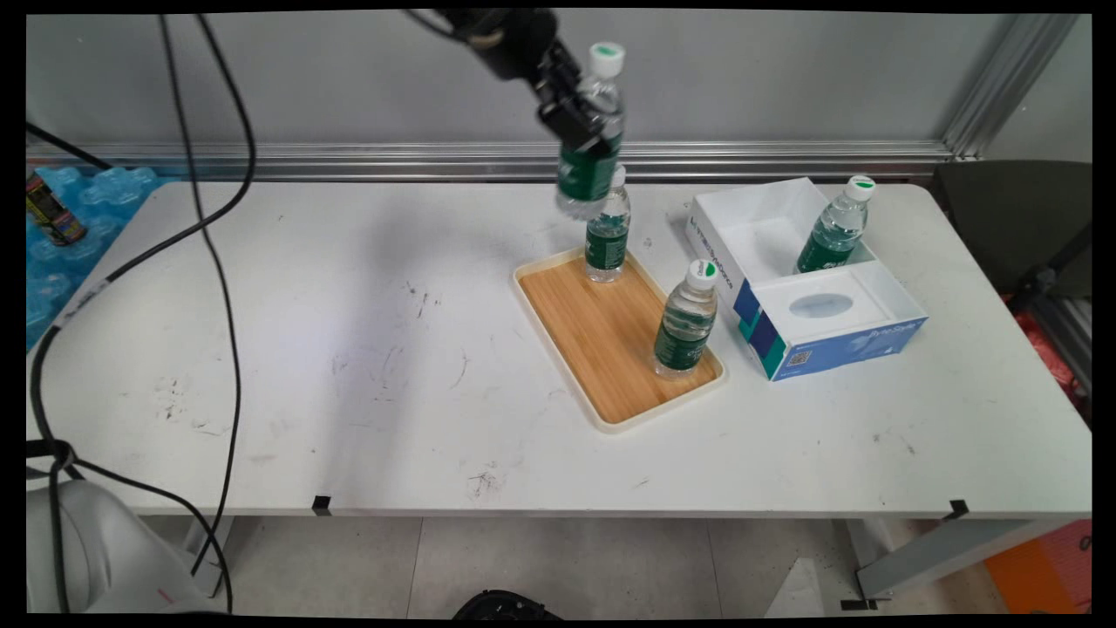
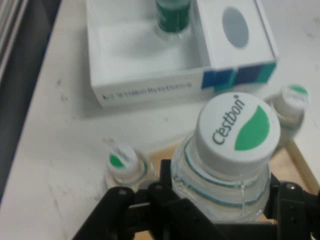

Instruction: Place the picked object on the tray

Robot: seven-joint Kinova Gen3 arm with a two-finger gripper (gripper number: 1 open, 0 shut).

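My gripper (image 1: 586,131) is shut on a water bottle (image 1: 595,131) with a green label and a white cap, held tilted in the air above the far end of the wooden tray (image 1: 602,336). In the hand view the held bottle's cap (image 2: 234,130) fills the centre, and the gripper (image 2: 220,200) clamps the bottle below its neck. Two more bottles stand on the tray: one at the far end (image 1: 608,234), right under the held one, and one at the near right corner (image 1: 687,321). Their caps show in the hand view (image 2: 121,161) (image 2: 293,97).
A white and blue box (image 1: 802,279) lies open to the right of the tray, with another bottle (image 1: 835,227) standing in its far compartment. Black cables (image 1: 218,262) hang over the table's left side. A blue pack (image 1: 78,227) lies beyond the left edge.
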